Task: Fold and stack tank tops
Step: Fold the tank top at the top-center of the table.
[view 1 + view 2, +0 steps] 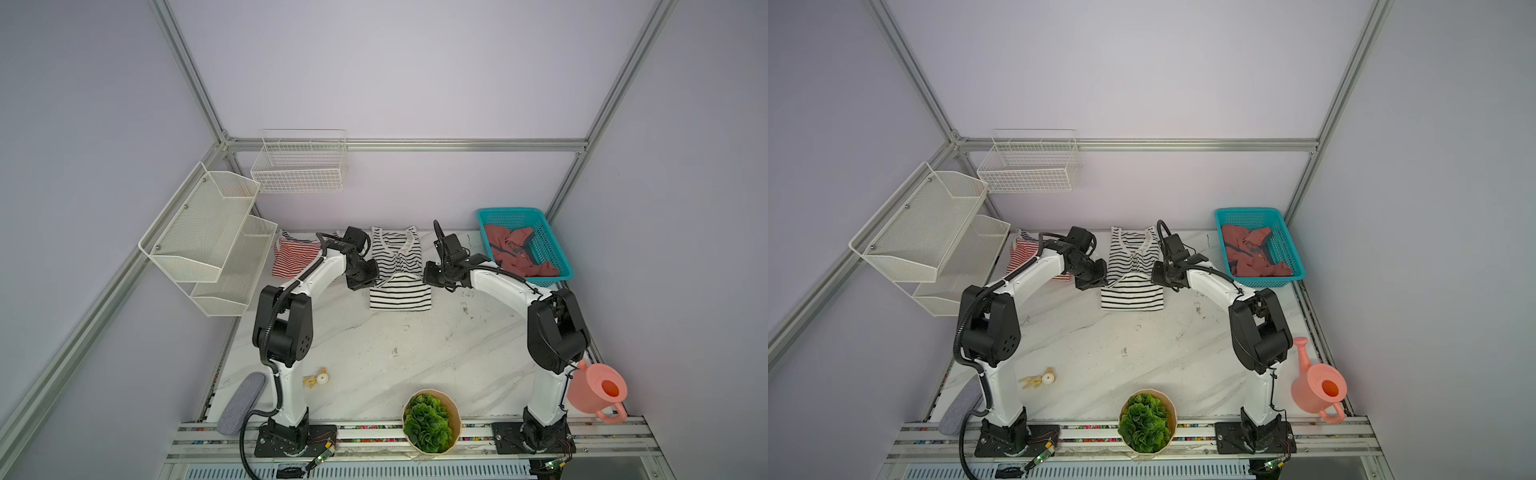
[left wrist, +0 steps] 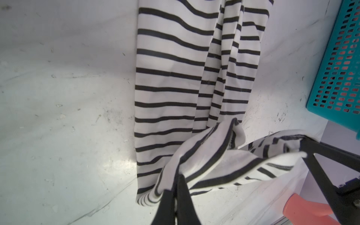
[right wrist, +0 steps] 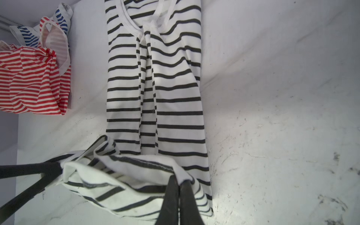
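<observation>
while it lies on the marble table [image 1: 374,353] just beside the teal basket [image 1: 555,245], on the side toward the left arm [image 1: 307,282], the black-and-white striped tank top [image 1: 397,249] has its long axis parallel to the basket's long wall. its neckline points toward the basket's far end and its hem toward the basket's near end. the hem edge is off the table, stretched crosswise between the two grippers. the left arm and the right arm [image 1: 498,286] both bend at raised elbows and reach inward with wrists tipped down, so the grippers face each other across the top's width. the left gripper [image 2: 178,180] is clenched on the hem corner farther from the basket. the right gripper [image 3: 180,182] is clenched on the corner nearer the basket. the top's body runs away from both grippers toward the neckline. the dusty-red tank top [image 1: 515,249] lies crumpled inside the basket. the red-and-white striped tank top [image 1: 291,259] lies beyond the left arm, well apart from the basket.
</observation>
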Controlling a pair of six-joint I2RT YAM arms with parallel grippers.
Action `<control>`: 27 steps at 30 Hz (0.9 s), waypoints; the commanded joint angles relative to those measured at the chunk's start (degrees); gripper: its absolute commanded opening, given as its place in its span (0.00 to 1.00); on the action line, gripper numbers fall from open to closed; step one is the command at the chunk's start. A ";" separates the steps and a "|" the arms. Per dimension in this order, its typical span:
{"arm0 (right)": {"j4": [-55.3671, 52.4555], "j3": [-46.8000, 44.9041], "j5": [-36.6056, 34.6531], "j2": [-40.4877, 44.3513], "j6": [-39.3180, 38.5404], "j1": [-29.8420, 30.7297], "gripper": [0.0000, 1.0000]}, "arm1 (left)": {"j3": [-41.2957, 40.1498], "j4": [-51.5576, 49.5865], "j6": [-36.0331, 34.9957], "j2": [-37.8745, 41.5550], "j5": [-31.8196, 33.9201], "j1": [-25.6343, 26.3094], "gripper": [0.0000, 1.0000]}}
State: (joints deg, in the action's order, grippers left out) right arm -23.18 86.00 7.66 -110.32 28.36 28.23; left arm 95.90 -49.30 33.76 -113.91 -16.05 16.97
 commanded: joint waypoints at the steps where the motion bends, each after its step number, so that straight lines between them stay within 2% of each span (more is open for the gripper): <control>1: 1.12 2.54 1.66 -2.34 -1.49 -0.89 0.00 | 7.14 -1.23 -2.20 -1.34 -0.30 -0.84 0.00; 19: 2.00 10.62 4.47 -11.65 -2.34 -3.56 0.00 | 20.80 -1.87 -3.86 -12.30 -1.63 -3.18 0.00; 27: 2.09 12.72 5.40 -14.77 -2.43 -4.34 0.00 | 24.07 -2.03 -4.40 -15.84 -2.07 -3.70 0.06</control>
State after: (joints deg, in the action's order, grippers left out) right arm -21.45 97.41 12.29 -123.31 26.46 24.27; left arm 114.37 -51.53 30.72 -129.45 -17.21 13.89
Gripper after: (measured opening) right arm 0.048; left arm 0.053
